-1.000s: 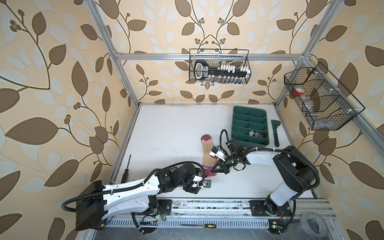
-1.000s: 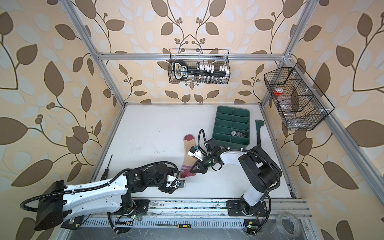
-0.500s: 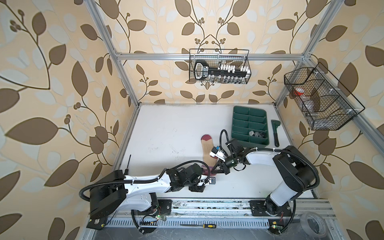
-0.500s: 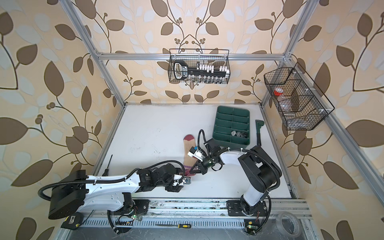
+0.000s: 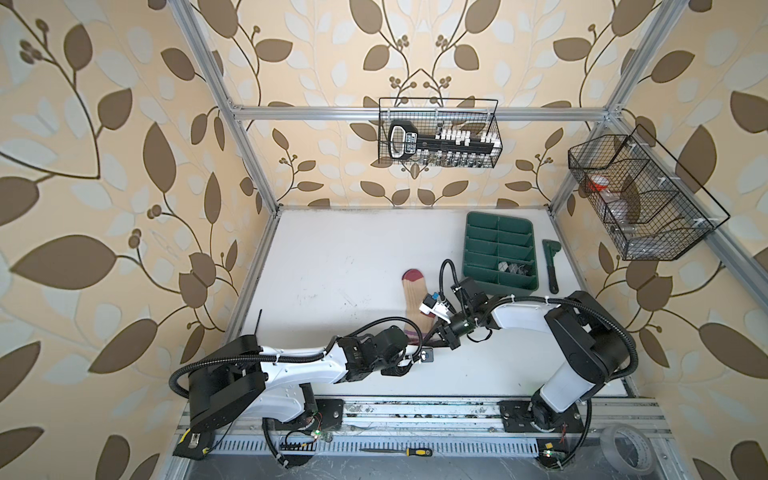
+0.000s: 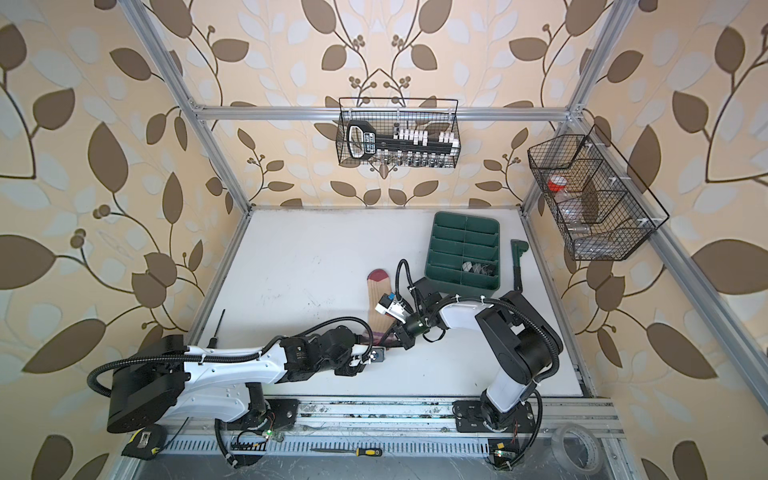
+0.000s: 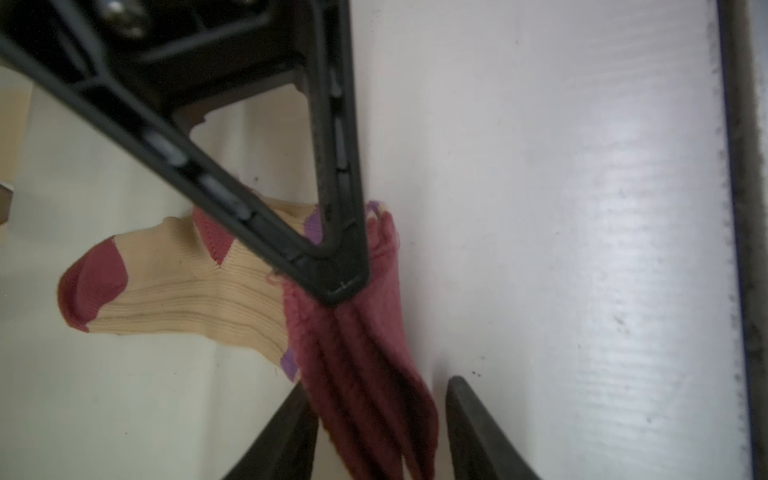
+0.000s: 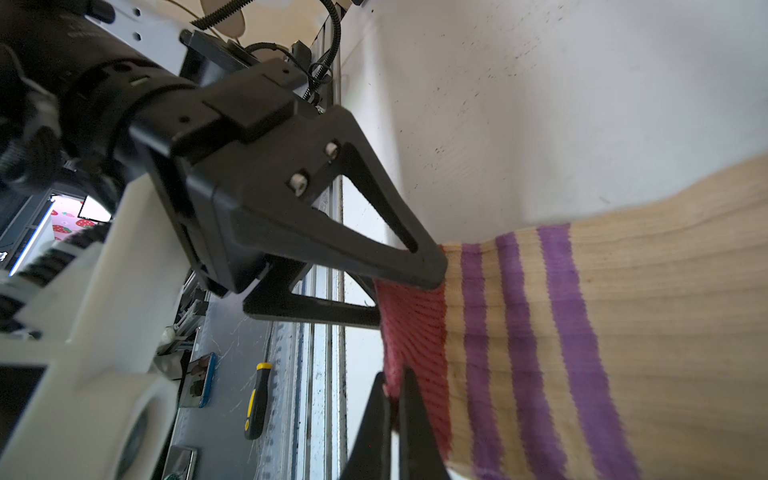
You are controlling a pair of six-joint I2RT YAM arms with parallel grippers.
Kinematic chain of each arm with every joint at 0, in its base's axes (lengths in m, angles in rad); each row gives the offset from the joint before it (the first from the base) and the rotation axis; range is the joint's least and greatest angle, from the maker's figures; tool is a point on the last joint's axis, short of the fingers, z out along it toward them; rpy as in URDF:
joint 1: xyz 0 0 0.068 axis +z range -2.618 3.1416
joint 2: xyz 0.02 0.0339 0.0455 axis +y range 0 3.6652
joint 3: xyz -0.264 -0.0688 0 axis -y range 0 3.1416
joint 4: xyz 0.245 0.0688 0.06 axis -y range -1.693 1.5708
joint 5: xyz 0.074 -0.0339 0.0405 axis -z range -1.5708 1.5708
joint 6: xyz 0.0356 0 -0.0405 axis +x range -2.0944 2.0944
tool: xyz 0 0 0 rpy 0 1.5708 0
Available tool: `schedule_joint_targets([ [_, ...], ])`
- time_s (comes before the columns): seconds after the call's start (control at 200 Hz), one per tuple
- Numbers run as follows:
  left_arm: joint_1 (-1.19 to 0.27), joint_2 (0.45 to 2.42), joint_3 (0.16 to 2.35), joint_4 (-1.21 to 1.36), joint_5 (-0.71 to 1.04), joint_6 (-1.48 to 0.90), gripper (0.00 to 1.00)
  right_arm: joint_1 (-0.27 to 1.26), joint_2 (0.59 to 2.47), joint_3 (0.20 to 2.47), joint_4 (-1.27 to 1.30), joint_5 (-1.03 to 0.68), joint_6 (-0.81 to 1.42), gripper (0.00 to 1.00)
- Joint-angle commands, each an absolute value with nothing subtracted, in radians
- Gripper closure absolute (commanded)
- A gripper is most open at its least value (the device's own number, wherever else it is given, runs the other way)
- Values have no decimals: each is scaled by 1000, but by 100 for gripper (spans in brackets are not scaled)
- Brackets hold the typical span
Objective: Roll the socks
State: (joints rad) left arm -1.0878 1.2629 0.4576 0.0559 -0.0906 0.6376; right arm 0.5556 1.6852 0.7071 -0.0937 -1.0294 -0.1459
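The beige sock (image 5: 415, 299) (image 6: 379, 299) lies lengthwise on the white table, maroon toe at the far end and maroon cuff (image 7: 365, 374) towards the front. My right gripper (image 8: 394, 374) (image 5: 430, 341) is shut on the cuff's edge and holds it a little off the table. My left gripper (image 7: 380, 382) (image 8: 403, 293) straddles the same cuff, one finger at each side. It is open, with a strip of table showing beside one finger. A dark bundle with grey-white diamonds, the black sock (image 5: 513, 268), sits in a near compartment of the tray.
The green divided tray (image 5: 478, 232) stands at the back right, a dark green tool (image 5: 550, 262) beside it. A thin black tool (image 5: 258, 322) lies at the table's left edge. A yellow-handled screwdriver (image 5: 409, 451) and a tape roll (image 5: 627, 449) lie beyond the front rail.
My left arm has stretched forward to the sock's cuff and its jaws have narrowed around it. The right gripper has kept its hold and place.
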Motion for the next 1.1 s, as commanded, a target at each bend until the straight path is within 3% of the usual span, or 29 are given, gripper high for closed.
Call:
schedule_joint_targets([
  [0.0,-1100,1252,471,65,-96,666,68,550,1697,698,-95,-1065,-167,100],
  [0.265,-1099,1239,471,40,-91,674,100,545,1683,693,-82,-1034,-149,100],
  [0.32,-1099,1236,480,20,-86,668,100,545,1675,693,-76,-1009,-143,100],
  [0.37,-1100,1234,497,-21,-64,679,100,545,1660,691,-66,-969,-132,93],
  [0.465,-1099,1234,553,-103,-39,648,100,546,1612,687,-61,-891,-118,60],
  [0.555,-1100,1234,590,-146,-4,609,100,547,1534,686,-78,-836,-120,42],
  [0.67,-1100,1250,628,-192,46,567,100,538,1398,695,-156,-748,-164,37],
  [0.87,-1100,1316,661,-219,90,503,100,462,1111,709,-301,-365,-178,34],
  [1.095,-1099,1481,749,-266,275,433,100,422,672,624,-256,267,-217,35],
])
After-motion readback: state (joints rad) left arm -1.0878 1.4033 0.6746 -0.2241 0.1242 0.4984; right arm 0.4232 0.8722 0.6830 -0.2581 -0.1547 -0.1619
